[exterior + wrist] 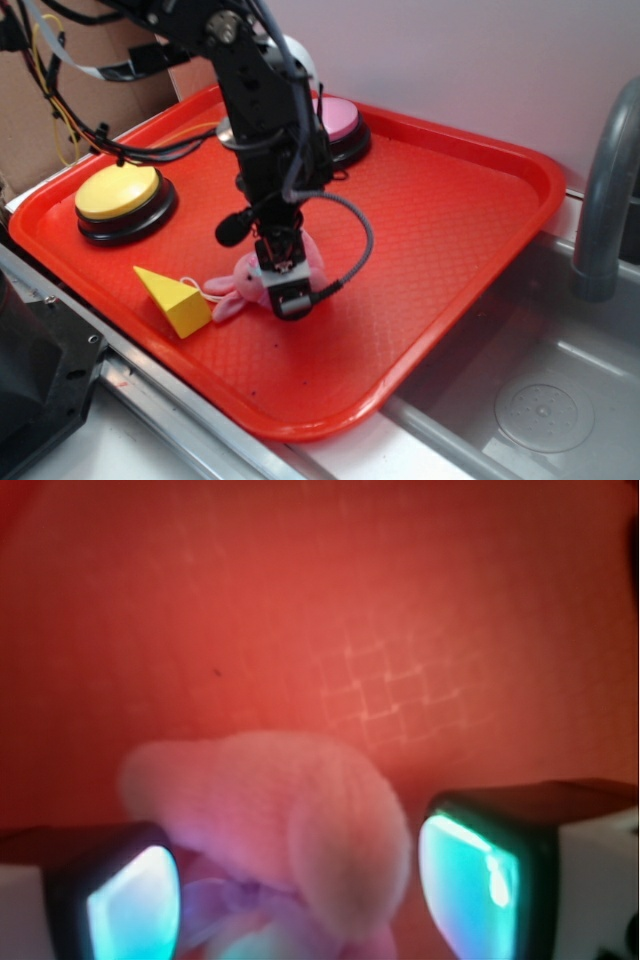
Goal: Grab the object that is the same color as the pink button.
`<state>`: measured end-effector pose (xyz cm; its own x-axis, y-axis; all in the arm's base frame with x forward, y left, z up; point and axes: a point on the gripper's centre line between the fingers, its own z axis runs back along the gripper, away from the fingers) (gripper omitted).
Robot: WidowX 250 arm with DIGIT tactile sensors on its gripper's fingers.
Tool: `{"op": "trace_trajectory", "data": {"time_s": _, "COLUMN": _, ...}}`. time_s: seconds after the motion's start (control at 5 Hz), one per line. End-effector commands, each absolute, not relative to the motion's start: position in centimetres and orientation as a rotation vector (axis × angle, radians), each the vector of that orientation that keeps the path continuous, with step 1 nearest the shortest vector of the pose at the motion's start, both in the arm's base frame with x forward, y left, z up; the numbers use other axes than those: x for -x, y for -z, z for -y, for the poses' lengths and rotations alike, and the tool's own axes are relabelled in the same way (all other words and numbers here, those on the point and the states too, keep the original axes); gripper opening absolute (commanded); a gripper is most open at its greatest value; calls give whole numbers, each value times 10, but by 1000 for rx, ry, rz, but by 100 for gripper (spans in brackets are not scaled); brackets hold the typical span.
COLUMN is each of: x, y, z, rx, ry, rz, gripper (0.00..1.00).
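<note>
Jaws straddle one bunny (290, 830); two buttons, one wedge (175, 298).

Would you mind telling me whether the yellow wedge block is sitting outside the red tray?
No, the yellow wedge block rests on the red tray, just beside the pink bunny.

Gripper (281, 283) over pink bunny (240, 280) (red tray (460, 200))

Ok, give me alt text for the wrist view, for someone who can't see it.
Close-up, blurred: a pink plush bunny sits between the two open gripper fingers, which frame it left and right at the bottom edge. Behind it, the red tray with its grid texture fills the rest of the frame.
</note>
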<state>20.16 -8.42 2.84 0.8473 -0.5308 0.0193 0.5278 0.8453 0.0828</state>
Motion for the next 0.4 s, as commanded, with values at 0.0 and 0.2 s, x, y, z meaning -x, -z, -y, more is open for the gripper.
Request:
{"op": "trace_trajectory", "data": {"time_s": 0.0, "x": -205, "y": -28, "z": 88, "rx": -76, "ry": 579, "rz": 48, "gripper": 18}}
{"op": "trace_trajectory", "data": {"time_s": 0.2, "x": -207, "y": -35, "z": 84, "rx": -69, "ry": 546, "rz": 53, "gripper": 0}}
